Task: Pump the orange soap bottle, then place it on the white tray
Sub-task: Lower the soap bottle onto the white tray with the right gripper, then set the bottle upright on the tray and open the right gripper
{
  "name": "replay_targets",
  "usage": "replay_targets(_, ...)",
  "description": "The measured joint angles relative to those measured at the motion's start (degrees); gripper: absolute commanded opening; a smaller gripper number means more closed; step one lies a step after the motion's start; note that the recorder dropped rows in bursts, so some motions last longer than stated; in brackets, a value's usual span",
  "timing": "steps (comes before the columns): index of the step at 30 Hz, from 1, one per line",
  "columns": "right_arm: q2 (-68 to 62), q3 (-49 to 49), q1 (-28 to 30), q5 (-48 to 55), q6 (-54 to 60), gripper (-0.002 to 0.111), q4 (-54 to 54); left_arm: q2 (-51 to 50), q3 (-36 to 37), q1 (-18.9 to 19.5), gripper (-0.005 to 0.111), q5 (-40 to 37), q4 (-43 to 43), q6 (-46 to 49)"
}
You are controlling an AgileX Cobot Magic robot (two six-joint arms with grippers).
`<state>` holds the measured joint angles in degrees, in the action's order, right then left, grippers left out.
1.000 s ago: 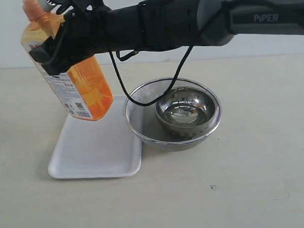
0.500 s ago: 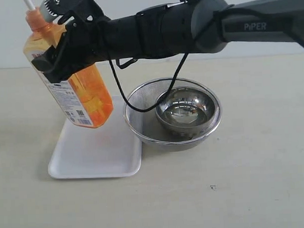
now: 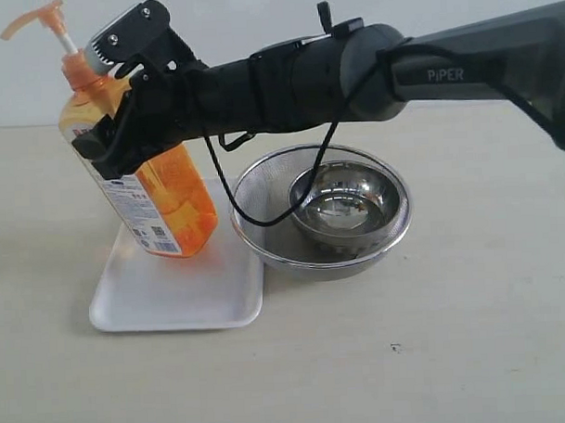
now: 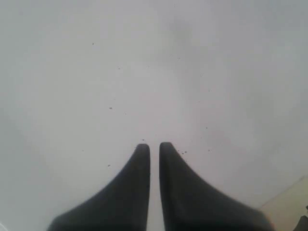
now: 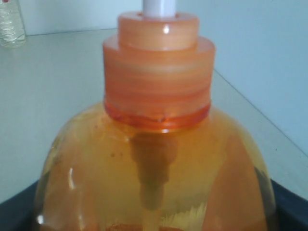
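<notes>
The orange soap bottle (image 3: 175,201) leans to the left, its base at or just over the white tray (image 3: 174,303); I cannot tell if they touch. Its orange pump head (image 3: 34,18) sticks out at the upper left. My right gripper (image 3: 120,135) reaches in from the right and is shut on the bottle's upper body. In the right wrist view the bottle's (image 5: 159,159) shoulder and collar fill the frame, with a dark finger (image 5: 291,204) at the edge. My left gripper (image 4: 154,145) is shut on nothing, in front of a plain white surface.
A round steel mesh strainer (image 3: 265,240) stands right beside the tray, with a shiny steel bowl (image 3: 343,205) inside it. The right arm's black cable (image 3: 309,169) hangs down over the strainer. A clear bottle (image 5: 10,21) stands far off in the right wrist view.
The right gripper has lowered the bottle toward the tray and kept it leaning to the left. The pump head has come into view.
</notes>
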<state>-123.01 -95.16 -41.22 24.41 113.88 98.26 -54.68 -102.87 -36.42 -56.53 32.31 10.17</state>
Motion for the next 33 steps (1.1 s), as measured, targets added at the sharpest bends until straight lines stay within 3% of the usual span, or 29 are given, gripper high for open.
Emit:
replay_targets(23,-2.3,0.0,0.0,1.5,0.0,0.000,0.5,0.0,0.0,0.0,0.005,0.0,0.0,0.0)
replay_targets(26,-2.3,0.0,0.0,1.5,0.0,0.012,0.5,0.0,0.0,0.0,0.005,0.0,0.0,0.0)
replay_targets(30,-2.3,0.0,0.0,1.5,0.0,0.036,0.7,0.0,0.0,0.0,0.005,0.0,0.0,0.0)
replay_targets(33,-2.4,0.0,0.0,1.5,0.0,0.043,0.7,0.0,0.0,0.0,0.005,0.0,0.0,0.0)
